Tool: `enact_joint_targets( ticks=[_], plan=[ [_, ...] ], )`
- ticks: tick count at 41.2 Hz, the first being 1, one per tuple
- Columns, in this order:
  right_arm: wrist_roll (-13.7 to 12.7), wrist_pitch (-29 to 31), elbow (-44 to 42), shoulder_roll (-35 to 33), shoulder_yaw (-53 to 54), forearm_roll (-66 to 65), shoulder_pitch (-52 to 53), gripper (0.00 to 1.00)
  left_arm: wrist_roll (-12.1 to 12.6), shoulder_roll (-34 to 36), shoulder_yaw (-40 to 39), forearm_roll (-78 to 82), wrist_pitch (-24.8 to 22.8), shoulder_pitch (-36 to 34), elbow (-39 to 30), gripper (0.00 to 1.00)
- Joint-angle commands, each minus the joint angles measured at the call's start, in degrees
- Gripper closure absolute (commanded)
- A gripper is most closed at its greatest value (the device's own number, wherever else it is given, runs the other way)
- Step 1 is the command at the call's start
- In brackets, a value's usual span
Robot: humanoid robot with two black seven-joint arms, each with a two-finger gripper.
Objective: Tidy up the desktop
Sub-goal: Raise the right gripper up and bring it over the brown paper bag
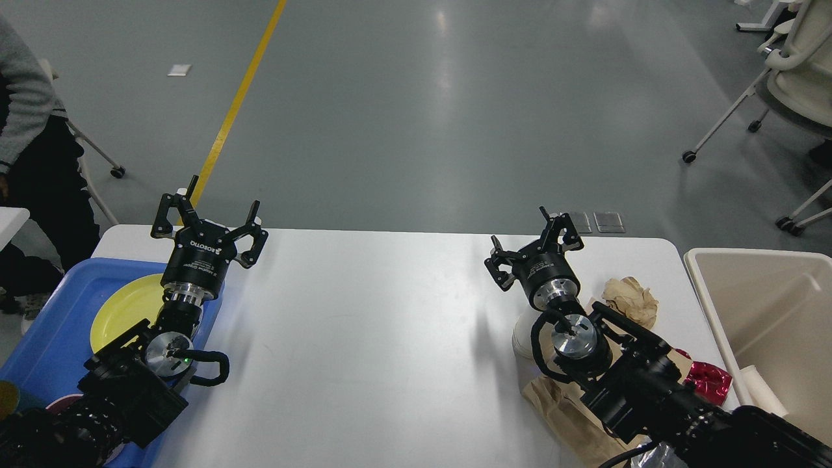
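Observation:
The white desktop (377,338) fills the middle of the head view. My left gripper (209,211) is open and empty, held above the desktop's far left edge beside the blue tray (58,325). My right gripper (534,242) is open and empty above the right part of the desktop. Under and beside my right arm lie a crumpled brown paper ball (629,298), a white cup (523,335) partly hidden by the arm, a flat brown paper bag (559,416) and a shiny red wrapper (710,377).
The blue tray holds a yellow plate (123,309) and a dark red bowl, mostly hidden by my left arm. A beige bin (767,318) stands off the right edge with white paper inside. A person stands at far left; office chairs at far right.

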Motion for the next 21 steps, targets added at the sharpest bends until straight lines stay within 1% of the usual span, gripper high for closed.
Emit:
enact_joint_targets(
  ticks=[1,8,11,12,19,21],
  plan=[
    [-0.43,-0.65,-0.31,0.20,-0.43,0.08,0.55,0.00,0.00,0.08,0.00,0.01,-0.04,0.00,0.01,0.01],
    [-0.52,-0.74,0.39,-0.24,-0.52,0.17,3.18,0.00,0.00,0.08,0.00,0.01,-0.04,0.00,0.01,0.01],
    [-0.52,-0.74,-0.13,-2.69,-0.52,0.17,8.36,0.00,0.00,0.08,0.00,0.01,-0.04,0.00,0.01,0.01],
    [-0.52,-0.83,-0.48,-4.44,-0.70,0.17,10.99,0.00,0.00,0.08,0.00,0.01,-0.04,0.00,0.01,0.01],
    [-0.52,-0.83,-1.63,-7.09,-3.06,0.17,17.86,0.00,0.00,0.08,0.00,0.01,-0.04,0.00,0.01,0.01],
    [-0.52,-0.74,-1.01,-9.37,-5.26,0.17,18.83,0.00,0.00,0.08,0.00,0.01,-0.04,0.00,0.01,0.01]
  ],
)
